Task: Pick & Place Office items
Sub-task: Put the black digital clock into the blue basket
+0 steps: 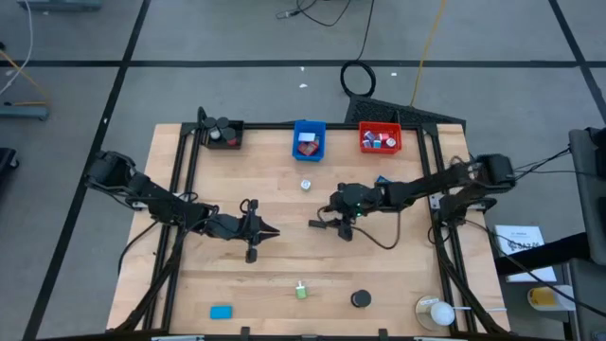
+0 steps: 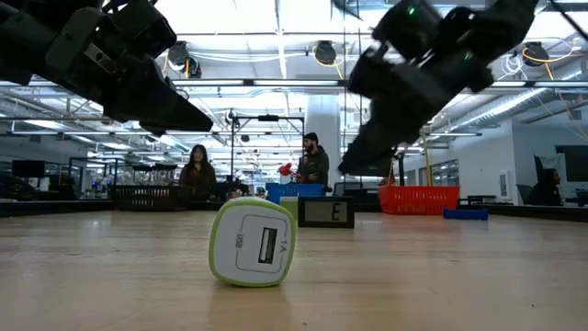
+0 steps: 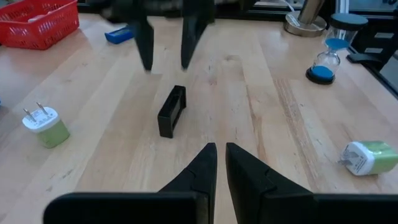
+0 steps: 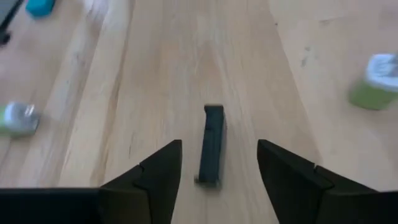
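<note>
Bare worktop (image 1: pixel 284 265) surrounds small black block (image 4: pixel 212 143) mid-worktop. Right gripper (image 4: pixel 219 163) jaws spread, block between them, untouched. Left gripper (image 3: pixel 221 163) jaws pressed together, near block, opposite side.

My two dark fingers (image 4: pixel 149 180) stand apart above a wooden table (image 4: pixel 155 81). A thin black block (image 4: pixel 212 140) lies between them, untouched.

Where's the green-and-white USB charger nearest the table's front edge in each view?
High view: USB charger near the front edge, centre.
Low view: close foreground, USB port facing the camera.
Left wrist view: on the hourglass's side.
Right wrist view: blurred, same side as the blue piece.
Shared landmark: red bin, in all but the right wrist view.
</note>
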### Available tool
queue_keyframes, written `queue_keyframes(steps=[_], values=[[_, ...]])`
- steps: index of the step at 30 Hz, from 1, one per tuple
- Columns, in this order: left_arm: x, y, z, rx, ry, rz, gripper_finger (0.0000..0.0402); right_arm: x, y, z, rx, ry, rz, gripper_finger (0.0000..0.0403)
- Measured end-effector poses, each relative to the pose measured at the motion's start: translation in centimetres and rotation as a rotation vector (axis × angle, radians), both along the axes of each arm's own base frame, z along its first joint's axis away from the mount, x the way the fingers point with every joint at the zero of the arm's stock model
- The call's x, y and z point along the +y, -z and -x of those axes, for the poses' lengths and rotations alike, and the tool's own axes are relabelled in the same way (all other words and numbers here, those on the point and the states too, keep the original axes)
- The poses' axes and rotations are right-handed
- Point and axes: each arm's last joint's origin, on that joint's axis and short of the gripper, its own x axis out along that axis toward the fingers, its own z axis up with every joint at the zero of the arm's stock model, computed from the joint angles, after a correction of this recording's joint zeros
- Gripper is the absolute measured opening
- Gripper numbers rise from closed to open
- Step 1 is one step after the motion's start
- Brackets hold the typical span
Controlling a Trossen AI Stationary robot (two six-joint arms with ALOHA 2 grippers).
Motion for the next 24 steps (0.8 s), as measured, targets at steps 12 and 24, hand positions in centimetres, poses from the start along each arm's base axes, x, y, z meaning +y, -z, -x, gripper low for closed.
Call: queue_keyframes(steps=[12,24], values=[[-0.3,-0.3,-2.1,-0.005,-0.078,-0.026,0.0049,-0.8,-2.5,4.8,-0.002,0.022,0.283,0.0067],[0.5,1.0,-8.2,0.087,-0.144,-0.086,0.0202,-1.9,-3.2,4.9,-0.077,0.033,0.340,0.0013]])
